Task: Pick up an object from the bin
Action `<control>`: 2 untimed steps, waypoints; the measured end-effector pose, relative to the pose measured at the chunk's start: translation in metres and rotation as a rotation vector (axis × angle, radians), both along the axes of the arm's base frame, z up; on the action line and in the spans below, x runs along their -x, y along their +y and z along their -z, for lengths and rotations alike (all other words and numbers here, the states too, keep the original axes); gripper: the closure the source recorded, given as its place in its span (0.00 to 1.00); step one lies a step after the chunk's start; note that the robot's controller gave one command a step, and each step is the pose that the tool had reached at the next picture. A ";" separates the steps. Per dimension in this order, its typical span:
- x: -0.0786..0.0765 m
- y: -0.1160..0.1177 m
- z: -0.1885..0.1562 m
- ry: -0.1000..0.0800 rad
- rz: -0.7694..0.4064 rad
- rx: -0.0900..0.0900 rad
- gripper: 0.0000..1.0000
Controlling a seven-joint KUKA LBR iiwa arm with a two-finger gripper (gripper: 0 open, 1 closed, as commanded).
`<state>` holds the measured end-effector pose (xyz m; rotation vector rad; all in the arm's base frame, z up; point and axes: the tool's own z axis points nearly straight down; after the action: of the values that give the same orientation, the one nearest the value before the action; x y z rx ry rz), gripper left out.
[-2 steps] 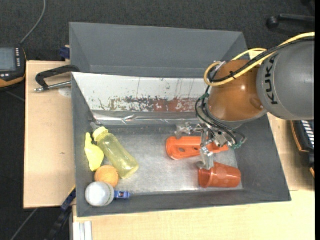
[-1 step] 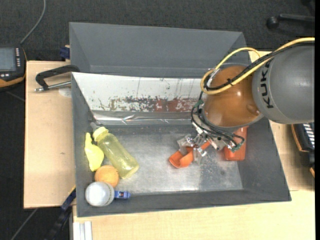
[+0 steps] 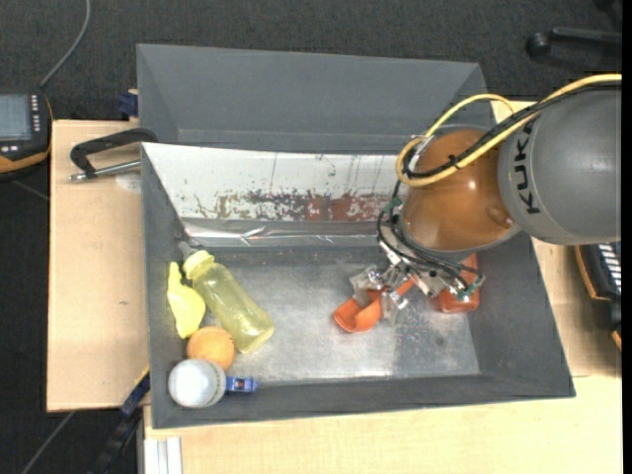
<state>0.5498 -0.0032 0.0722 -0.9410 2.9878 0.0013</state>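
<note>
My gripper [image 3: 391,286] is low in the right half of the bin, just under the arm's orange dome. An orange, curved, soft-looking piece [image 3: 356,314] lies on the bin floor right at the gripper's lower left and touches it. Whether that piece is gripped I cannot tell. A second orange-red thing [image 3: 460,295] sits close on the gripper's right, partly hidden by the dome and cables.
Along the left wall lie a pale yellow-green bottle [image 3: 233,310], a yellow rubbery thing [image 3: 184,305], an orange ball [image 3: 210,347] and a white round thing with a blue end [image 3: 197,383]. The arm covers the bin's back right corner.
</note>
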 end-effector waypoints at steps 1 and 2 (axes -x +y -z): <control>0.000 0.000 0.000 0.000 0.000 0.000 1.00; 0.002 -0.002 0.000 -0.003 -0.014 -0.002 1.00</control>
<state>0.5480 -0.0053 0.0721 -0.9608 2.9784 0.0024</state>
